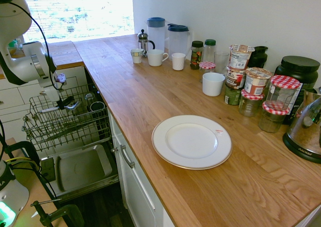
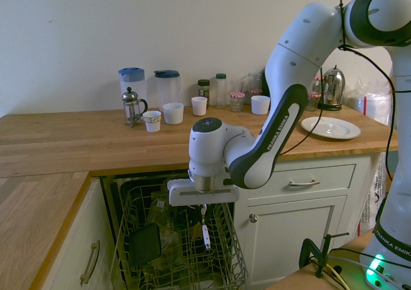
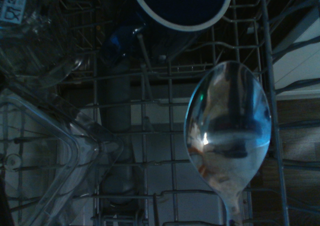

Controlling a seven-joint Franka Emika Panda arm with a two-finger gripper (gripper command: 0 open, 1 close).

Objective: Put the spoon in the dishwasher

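My gripper (image 2: pixel 203 207) hangs just above the dishwasher's grey wire rack (image 2: pixel 226 268) and is shut on the handle of the spoon (image 2: pixel 205 236). The spoon is roughly level, its bowl above the rack's upper wires. In the wrist view the shiny spoon bowl (image 3: pixel 228 136) fills the near field, with the rack wires (image 3: pixel 150 136) below it. From the other side the gripper (image 1: pixel 64 103) sits over the pulled-out rack (image 1: pixel 60 124), and the steel-lined door (image 1: pixel 80 169) lies open beneath.
In the rack sit a blue mug (image 3: pixel 180 6), a clear plastic container (image 3: pixel 45 151) and a dark cup (image 1: pixel 97 106). On the wooden counter (image 1: pixel 150 96) stand a white plate (image 1: pixel 191 141), mugs, jugs and jars. White drawers (image 2: pixel 302 184) flank the dishwasher.
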